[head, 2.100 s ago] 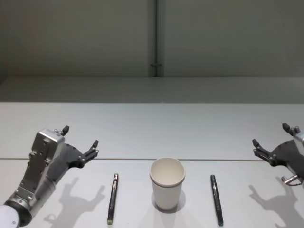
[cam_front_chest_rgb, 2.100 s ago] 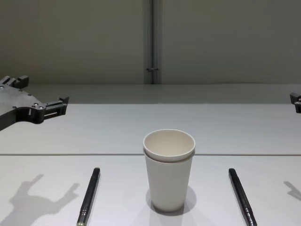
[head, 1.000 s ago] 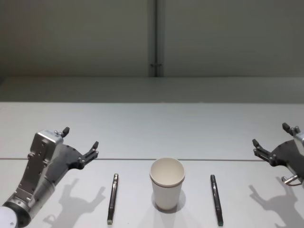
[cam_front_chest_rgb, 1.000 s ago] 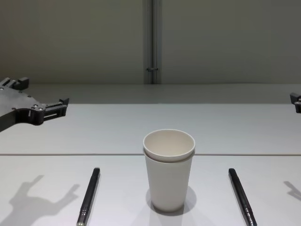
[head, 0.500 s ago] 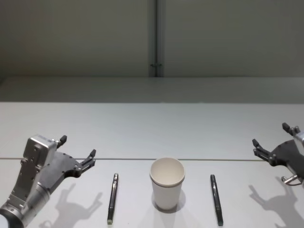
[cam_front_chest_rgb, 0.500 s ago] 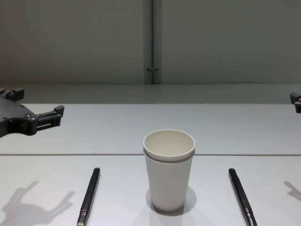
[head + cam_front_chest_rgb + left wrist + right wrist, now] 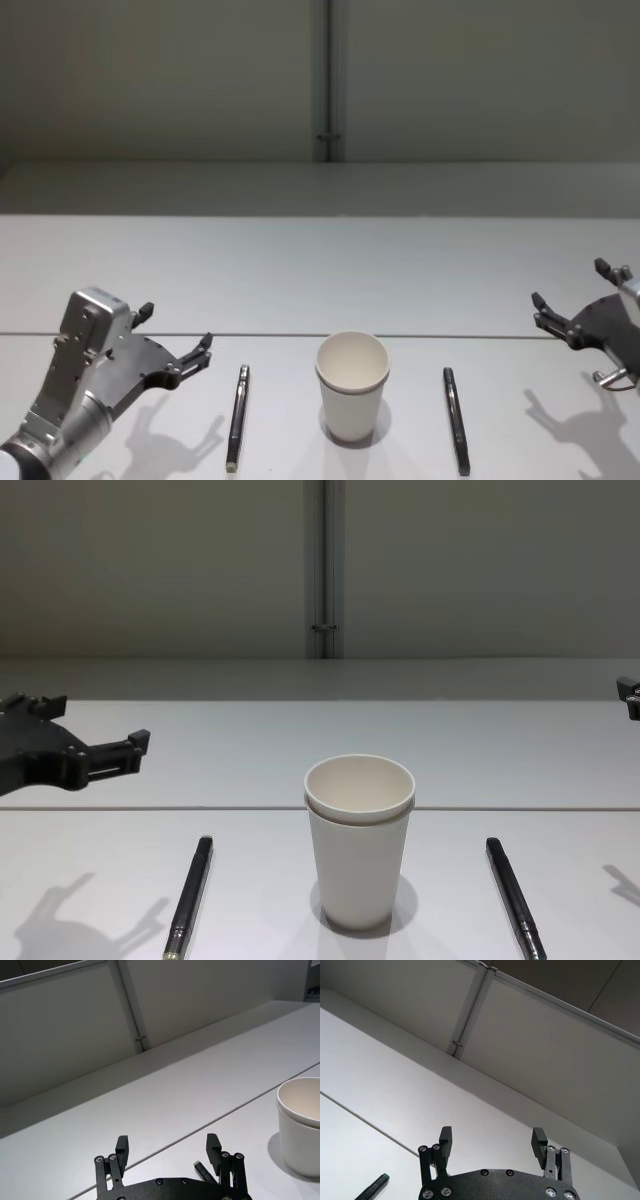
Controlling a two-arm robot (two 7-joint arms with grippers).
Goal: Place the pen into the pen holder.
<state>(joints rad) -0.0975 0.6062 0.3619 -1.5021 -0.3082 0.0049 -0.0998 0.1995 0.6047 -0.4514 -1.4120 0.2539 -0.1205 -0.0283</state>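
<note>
- Pen holder (image 7: 352,395) stands upright mid-desk (image 7: 300,270), flanked by left pen (image 7: 237,415) and right pen (image 7: 455,420), neither touching it.
- Left hand (image 7: 177,326), fingers apart and empty, hovers near the left pen; judged to be set for pickup.
- Right hand (image 7: 568,282), fingers apart and empty, is parked well right.
- Chest view cuts off both pens' near ends.

A white table (image 7: 320,270) is crossed by a thin seam (image 7: 450,337) and backed by a grey wall (image 7: 150,80) split by a vertical strip (image 7: 327,60).
</note>
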